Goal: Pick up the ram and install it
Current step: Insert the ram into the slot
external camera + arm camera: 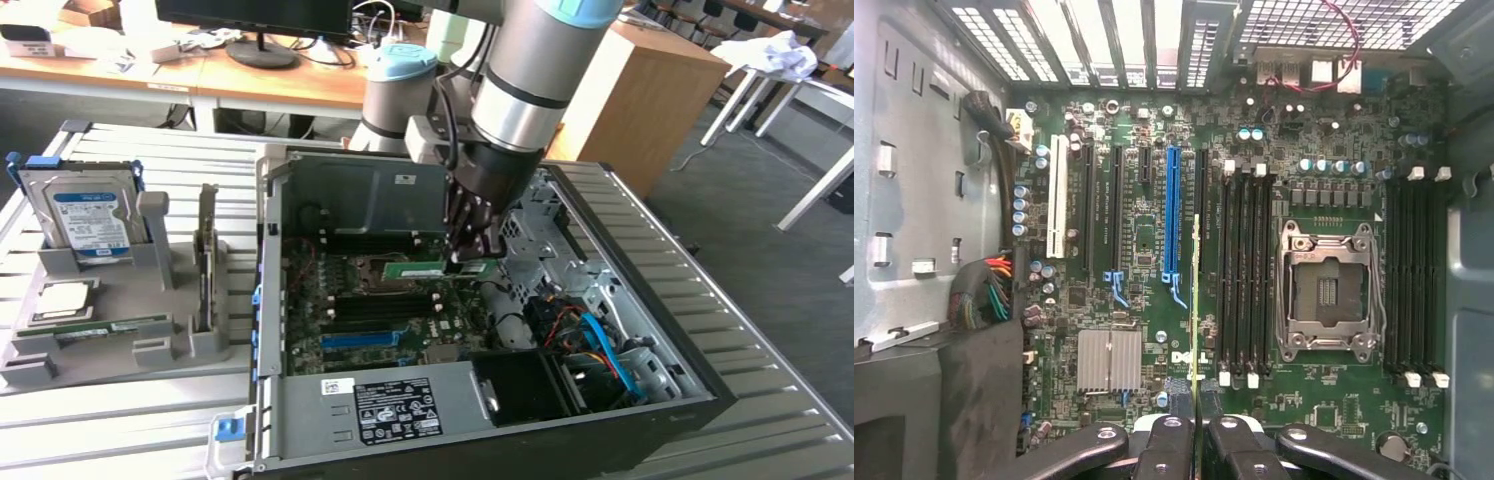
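Above the green motherboard (1154, 330) inside the open grey metal computer case (627, 290), the black gripper (1197, 428) is clamped narrowly on the long thin green ram stick (1197, 300), held edge-on just beside the black memory slots (1244, 280)

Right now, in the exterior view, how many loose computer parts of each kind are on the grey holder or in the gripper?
Ram sticks: 2, the ram in the gripper and a spare ram stick on the holder
Hard drive: 1
Processor chip: 1
Expansion card: 1
Total: 5
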Robot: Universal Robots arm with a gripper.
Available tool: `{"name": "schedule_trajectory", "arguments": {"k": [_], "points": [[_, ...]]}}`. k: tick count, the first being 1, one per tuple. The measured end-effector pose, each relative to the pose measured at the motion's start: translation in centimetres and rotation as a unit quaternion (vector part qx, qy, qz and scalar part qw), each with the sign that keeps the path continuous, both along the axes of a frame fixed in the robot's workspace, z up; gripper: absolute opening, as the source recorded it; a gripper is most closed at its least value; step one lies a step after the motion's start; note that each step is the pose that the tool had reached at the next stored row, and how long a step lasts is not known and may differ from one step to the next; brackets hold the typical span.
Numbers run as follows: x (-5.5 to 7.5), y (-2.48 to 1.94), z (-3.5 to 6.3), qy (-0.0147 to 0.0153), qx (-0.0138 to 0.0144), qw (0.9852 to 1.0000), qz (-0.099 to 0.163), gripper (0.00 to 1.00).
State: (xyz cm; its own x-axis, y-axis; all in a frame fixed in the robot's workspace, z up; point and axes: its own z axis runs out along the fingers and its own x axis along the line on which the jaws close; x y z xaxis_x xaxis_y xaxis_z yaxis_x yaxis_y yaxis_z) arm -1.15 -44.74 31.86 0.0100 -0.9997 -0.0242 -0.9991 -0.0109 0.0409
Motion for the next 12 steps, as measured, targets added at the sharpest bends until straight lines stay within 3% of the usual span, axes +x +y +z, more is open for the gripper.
{"name": "schedule_trajectory", "arguments": {"k": [12], "points": [[0.00,0.00,-0.25,0.0000,0.0000,1.0000,0.000,0.13]]}}
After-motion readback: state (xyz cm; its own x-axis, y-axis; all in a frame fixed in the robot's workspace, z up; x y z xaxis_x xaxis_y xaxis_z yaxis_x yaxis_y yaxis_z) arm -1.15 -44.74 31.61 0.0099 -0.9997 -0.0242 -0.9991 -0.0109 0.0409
